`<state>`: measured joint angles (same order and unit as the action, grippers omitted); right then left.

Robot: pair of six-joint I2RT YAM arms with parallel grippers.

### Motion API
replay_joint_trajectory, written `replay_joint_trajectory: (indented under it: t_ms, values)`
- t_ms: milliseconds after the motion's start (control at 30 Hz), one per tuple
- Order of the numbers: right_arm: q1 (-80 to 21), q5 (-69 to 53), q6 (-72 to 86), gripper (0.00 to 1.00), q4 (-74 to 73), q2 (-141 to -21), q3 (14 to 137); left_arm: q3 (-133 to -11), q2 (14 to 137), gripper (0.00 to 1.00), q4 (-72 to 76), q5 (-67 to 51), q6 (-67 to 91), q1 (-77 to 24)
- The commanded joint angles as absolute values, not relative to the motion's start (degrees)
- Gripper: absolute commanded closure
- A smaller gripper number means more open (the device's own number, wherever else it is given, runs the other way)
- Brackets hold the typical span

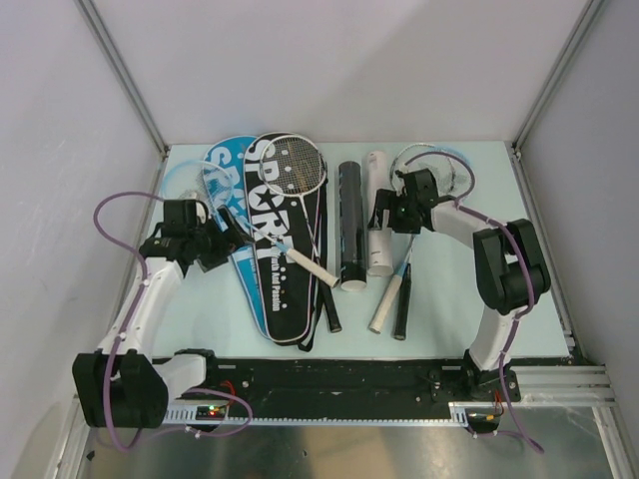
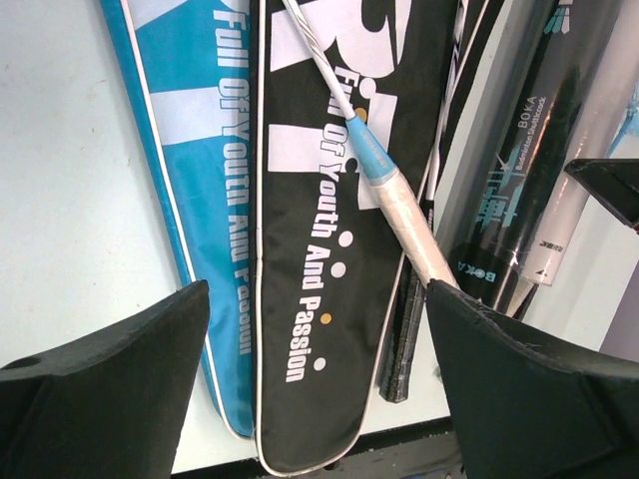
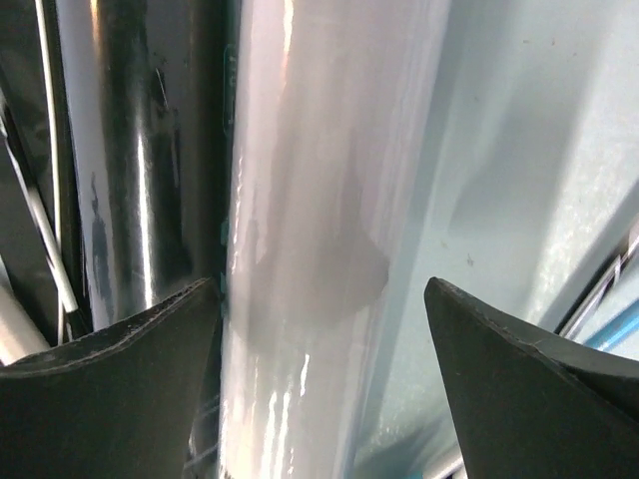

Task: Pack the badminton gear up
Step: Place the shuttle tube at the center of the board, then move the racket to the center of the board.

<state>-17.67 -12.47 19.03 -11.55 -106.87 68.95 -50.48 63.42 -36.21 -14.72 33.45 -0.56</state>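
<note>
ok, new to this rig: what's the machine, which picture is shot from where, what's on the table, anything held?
Two robot arms are bolted at the near edge of a pale table. The overhead picture looks down from behind them; the other two come from a camera on each wrist, with that arm's own dark fingers at the bottom. On the table lie a black "SPORT" racket cover, a blue racket cover beside it, a white-handled racket across the black cover, a black tube, a white tube and more rackets to the right. The left hand hangs open over the covers. The right hand is open astride the white tube. Nothing is held.
</note>
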Motion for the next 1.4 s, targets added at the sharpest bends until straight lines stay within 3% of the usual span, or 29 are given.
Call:
replay_joint_trajectory:
  t_ms: [0, 200, 400, 600, 767, 933, 1367]
  values:
    - [-17.88, -12.40, 19.43, 0.09, -15.59, -100.93, 71.27, -53.65, 64.46, 0.09, -35.83, -16.53, 32.93, -0.22]
    - [-20.79, -9.94, 20.98, 0.09, -18.79, -96.00, 71.33, -56.55, 68.80, 0.11, -35.74, -13.68, 34.44, -2.50]
    - [-29.88, -9.10, 24.31, 0.14, -14.22, -94.60, 71.56, -60.48, 77.20, 0.19, -33.41, -8.44, 39.25, -6.49]
    - [-37.25, -9.71, 24.05, 0.22, -10.81, -102.31, 78.84, -62.51, 87.06, 0.24, -28.74, -7.63, 44.34, -7.46]
    - [-39.45, -6.55, 24.03, 0.35, -10.31, -110.60, 86.15, -67.05, 96.32, 0.30, -26.95, -16.27, 44.99, -7.46]
    - [-40.18, -5.01, 23.22, 0.46, -11.56, -117.30, 91.35, -68.58, 99.54, 0.32, -26.86, -14.83, 45.04, -7.69]
    - [-41.17, -1.99, 21.44, 0.58, -12.48, -125.20, 95.00, -66.17, 103.95, 0.44, -27.00, -13.45, 44.65, -7.72]
